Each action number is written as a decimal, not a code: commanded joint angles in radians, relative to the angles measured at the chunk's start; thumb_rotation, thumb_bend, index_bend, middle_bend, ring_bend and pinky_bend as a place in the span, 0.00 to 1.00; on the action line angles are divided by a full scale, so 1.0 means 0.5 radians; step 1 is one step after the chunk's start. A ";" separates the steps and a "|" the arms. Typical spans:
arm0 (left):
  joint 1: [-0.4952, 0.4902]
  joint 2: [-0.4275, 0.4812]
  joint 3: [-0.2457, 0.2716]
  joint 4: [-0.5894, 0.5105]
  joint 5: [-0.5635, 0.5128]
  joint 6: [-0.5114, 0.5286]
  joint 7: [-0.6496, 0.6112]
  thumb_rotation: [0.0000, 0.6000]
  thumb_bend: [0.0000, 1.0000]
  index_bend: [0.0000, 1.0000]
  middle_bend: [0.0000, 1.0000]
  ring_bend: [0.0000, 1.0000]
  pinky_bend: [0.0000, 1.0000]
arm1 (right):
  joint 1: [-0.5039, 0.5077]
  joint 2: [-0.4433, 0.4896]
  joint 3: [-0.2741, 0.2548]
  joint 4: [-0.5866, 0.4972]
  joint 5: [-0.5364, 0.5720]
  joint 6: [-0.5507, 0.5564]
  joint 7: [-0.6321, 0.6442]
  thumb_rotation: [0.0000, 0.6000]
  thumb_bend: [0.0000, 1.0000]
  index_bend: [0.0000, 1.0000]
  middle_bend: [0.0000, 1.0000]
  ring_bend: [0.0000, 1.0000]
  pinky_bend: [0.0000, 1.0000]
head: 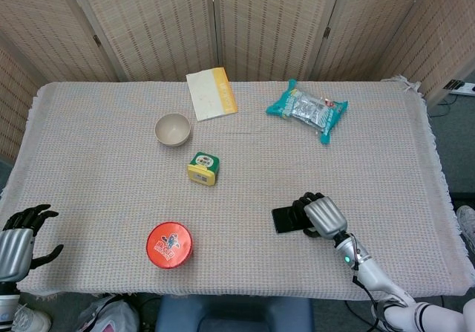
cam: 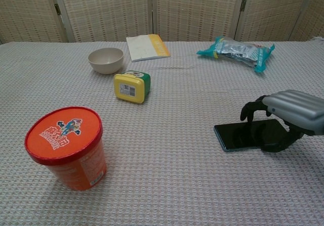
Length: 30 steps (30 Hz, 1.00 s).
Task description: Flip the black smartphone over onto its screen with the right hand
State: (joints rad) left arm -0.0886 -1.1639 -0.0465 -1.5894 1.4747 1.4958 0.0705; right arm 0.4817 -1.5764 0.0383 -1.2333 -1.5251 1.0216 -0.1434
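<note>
A pale woven cloth (head: 111,198) covers the desk (head: 415,287), with wicker screens (head: 260,20) behind. The phone (cam: 243,135) lies flat near the front right, the right hand (head: 318,215) curled over its end, fingers (cam: 251,108) touching it. The left hand (head: 21,237) hangs off the front left corner, fingers spread, empty.

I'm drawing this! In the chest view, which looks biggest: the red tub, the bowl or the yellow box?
1. Red tub, though it sits nearest the camera.
2. Bowl and yellow box look alike; unsure.
</note>
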 commanded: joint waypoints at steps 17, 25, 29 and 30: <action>0.000 0.003 -0.012 0.002 -0.008 0.001 0.001 1.00 0.20 0.32 0.23 0.21 0.24 | 0.093 -0.047 0.004 0.091 0.066 -0.094 -0.031 1.00 0.24 0.35 0.38 0.23 0.35; 0.002 0.006 -0.019 0.006 -0.012 0.006 -0.005 1.00 0.20 0.32 0.23 0.21 0.24 | 0.157 -0.046 0.025 0.095 0.108 -0.172 -0.033 1.00 0.41 0.35 0.39 0.23 0.35; 0.005 0.009 -0.020 0.008 -0.011 0.011 -0.011 1.00 0.20 0.32 0.23 0.21 0.24 | 0.181 -0.029 0.047 0.064 0.144 -0.203 -0.002 1.00 0.49 0.35 0.40 0.23 0.35; 0.006 0.010 -0.021 0.009 -0.011 0.012 -0.013 1.00 0.20 0.32 0.23 0.21 0.24 | 0.187 -0.019 0.052 0.051 0.151 -0.209 0.006 1.00 0.51 0.35 0.40 0.23 0.35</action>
State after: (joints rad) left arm -0.0858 -1.1592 -0.0567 -1.5849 1.4691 1.5019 0.0639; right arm 0.5724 -1.5895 0.0617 -1.2034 -1.4525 0.9199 -0.1431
